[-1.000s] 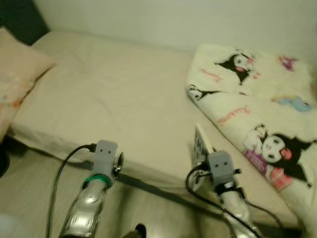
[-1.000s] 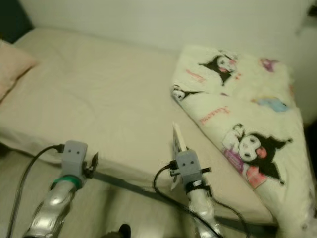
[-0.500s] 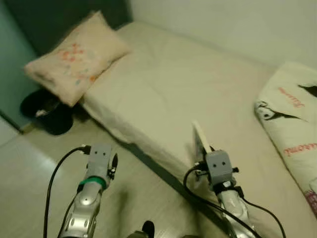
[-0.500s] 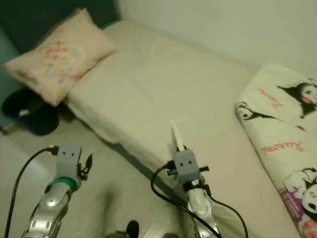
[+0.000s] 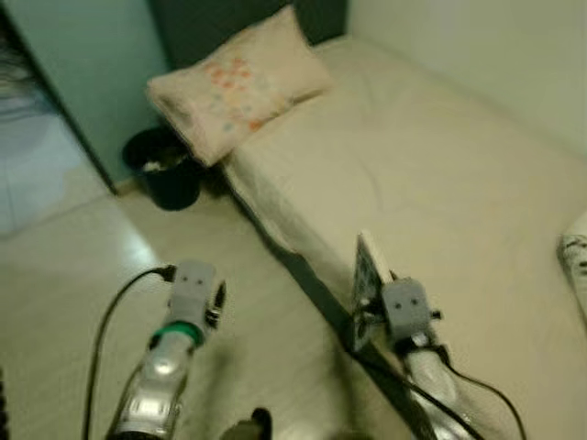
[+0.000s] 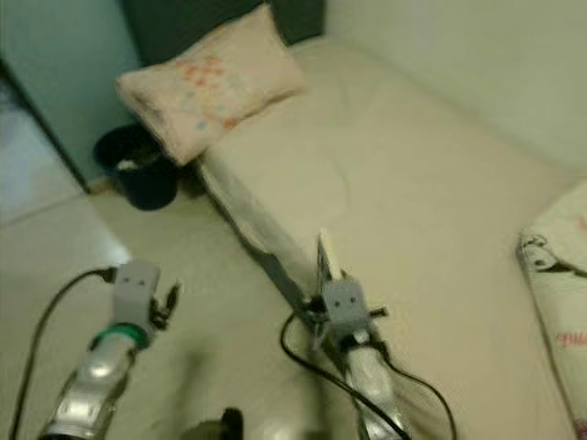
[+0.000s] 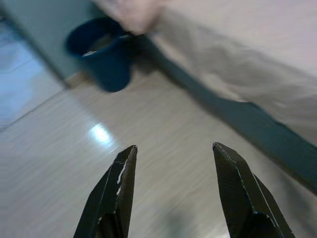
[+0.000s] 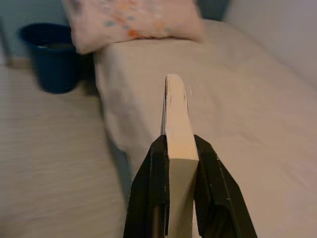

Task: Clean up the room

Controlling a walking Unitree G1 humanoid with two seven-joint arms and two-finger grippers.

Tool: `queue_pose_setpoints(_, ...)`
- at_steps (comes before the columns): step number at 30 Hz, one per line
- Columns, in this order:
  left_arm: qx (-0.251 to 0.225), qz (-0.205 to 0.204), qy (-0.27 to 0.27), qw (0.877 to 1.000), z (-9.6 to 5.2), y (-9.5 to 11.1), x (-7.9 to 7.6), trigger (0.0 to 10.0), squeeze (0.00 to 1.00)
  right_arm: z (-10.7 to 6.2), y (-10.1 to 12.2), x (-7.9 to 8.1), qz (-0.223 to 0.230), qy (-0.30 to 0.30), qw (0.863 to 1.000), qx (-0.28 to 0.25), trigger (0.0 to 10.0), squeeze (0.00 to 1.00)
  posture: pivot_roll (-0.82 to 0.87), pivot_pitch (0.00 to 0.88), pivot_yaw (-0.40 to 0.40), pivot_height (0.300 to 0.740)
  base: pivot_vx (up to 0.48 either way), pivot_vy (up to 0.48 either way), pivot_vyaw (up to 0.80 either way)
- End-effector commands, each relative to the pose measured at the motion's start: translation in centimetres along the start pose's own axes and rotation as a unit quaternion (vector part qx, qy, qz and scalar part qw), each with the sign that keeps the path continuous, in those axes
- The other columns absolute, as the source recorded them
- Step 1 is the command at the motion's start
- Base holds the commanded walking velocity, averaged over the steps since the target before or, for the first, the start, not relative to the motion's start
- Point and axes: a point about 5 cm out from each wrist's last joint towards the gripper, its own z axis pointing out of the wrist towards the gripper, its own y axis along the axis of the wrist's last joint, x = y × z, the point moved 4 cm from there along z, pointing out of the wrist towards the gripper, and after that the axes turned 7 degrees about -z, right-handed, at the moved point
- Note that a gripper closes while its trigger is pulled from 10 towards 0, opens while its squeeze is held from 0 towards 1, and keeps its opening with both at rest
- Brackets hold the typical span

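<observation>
The right gripper (image 8: 181, 148) is clenched on a thin, flat, pale object (image 8: 174, 111), perhaps a card or small packet, held upright on edge above the near side of the bed (image 5: 440, 174); what it is exactly cannot be made out. The left gripper (image 7: 171, 168) is released, its 2 fingers spread with nothing between them, hanging over the bare floor (image 5: 83, 275) near the bed frame. At the head of the bed lies 1 pillow (image 5: 234, 82) with a small printed pattern, and beside it on the floor stands a dark blue bin (image 5: 165, 170) with something pale inside. A corner of a patterned blanket (image 6: 555, 275) shows at the far right. Judging from this, 1 stray item has been collected and not yet put away; the bin looks the likely place for it, so the tidying seems only partly done.
</observation>
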Motion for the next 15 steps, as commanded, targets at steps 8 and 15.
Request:
queue_pose_setpoints(8, 0.010, 0.005, -0.005, 1.000, -0.43, -0.87, -0.11, 10.0, 0.00, -0.04, -0.21, -0.34, 0.017, -0.019, 1.000, 0.006, 10.0, 0.00, -0.11, 0.074, 0.075, 0.725, 0.436, 0.000, 0.19)
queue_pose_setpoints(15, 0.009, 0.006, -0.009, 1.000, -0.38, -0.84, -0.30, 10.0, 0.00, -0.09, -0.36, -0.40, 0.010, -0.017, 1.000, 0.008, 10.0, 0.00, -0.11, 0.072, 0.073, 0.725, 0.480, 0.000, 0.00)
